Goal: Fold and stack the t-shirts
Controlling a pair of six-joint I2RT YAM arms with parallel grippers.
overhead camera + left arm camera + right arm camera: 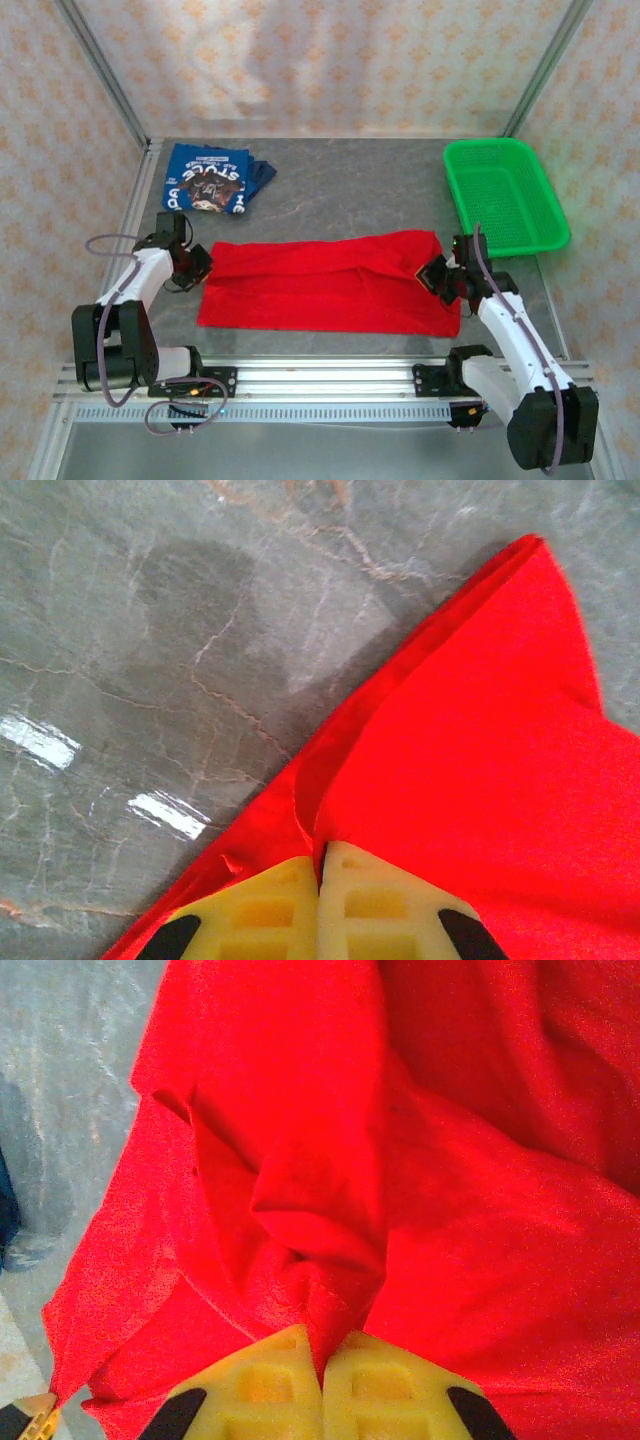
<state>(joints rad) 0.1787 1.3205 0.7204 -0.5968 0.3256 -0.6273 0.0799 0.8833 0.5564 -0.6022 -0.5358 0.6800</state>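
Note:
The red t-shirt [325,283] lies folded into a long band across the middle of the table, plain side up. My left gripper [200,262] is shut on its left end; the yellow fingers [260,910] pinch a fold of red cloth [480,740] between them. At the other end my right gripper [432,274] is shut on the shirt's right edge, with a bunched pleat of the red cloth [340,1210] squeezed between its pads [385,1385]. The blue t-shirt [208,180] with white lettering lies folded at the back left, apart from both grippers.
A green mesh basket [505,195] stands at the back right, close behind the right arm. The grey marbled tabletop [350,190] runs between patterned walls on three sides. An aluminium rail [320,375] carries both arm bases along the near edge.

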